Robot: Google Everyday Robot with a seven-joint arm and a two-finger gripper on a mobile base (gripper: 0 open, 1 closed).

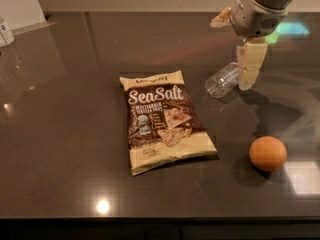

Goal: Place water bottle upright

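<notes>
Bottle (221,80) on its side on the dark table (65,134), in the far right part. Clear ribbed base pointing near-left, cap end hidden behind the gripper. Not upright.

Gripper (249,70) right at the bottle's right end, cream-coloured, hanging down from the grey arm (260,6) at the top right. Overlapping the bottle in view; contact impossible to judge. Wide open.

Left of the bottle and nearer, a Sea Salt bag (165,120) lying flat, apart from it. Near right, an orange (268,153), well apart from both bottle and bag. At the far left edge, a small labelled container (5,32).
</notes>
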